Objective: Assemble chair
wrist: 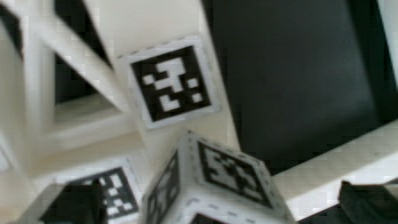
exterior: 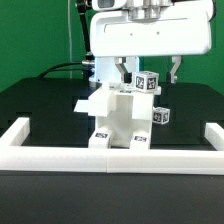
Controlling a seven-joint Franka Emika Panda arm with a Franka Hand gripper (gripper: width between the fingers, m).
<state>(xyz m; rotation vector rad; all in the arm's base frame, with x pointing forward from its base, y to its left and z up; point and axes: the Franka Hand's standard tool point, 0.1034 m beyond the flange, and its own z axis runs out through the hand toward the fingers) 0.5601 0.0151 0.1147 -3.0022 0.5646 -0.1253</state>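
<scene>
Mid-assembly on a black table [exterior: 40, 105]: the gripper [exterior: 152, 78] hangs with its jaws spread wide, pinching nothing that can be made out. A small tagged block [exterior: 147, 84] sits in the gap between them. Whether either finger touches it cannot be told from the exterior view.

The part-built chair [exterior: 118, 118], a stack of chunky white slabs and notched pieces, stands directly below the jaws and slightly to one side of their centre line. A second tagged piece [exterior: 160, 117] shows lower down, under the jaws. The wrist view is filled with slanted white faces and several black-and-white tags [wrist: 173, 80] at very close range, too tight to show the fingers clearly.

The plastic looks rigid and light, with a matte finish that should give fair grip. The joints are probably the weak spot: a sideways nudge could topple or unseat pieces. The best hold appears to be across two flat, parallel faces of a block, squarely, rather than on an edge or corner.

No container is in view. A low white wall [exterior: 110, 158] only fences the table below and around the jaws, and the chair stands inside it.
</scene>
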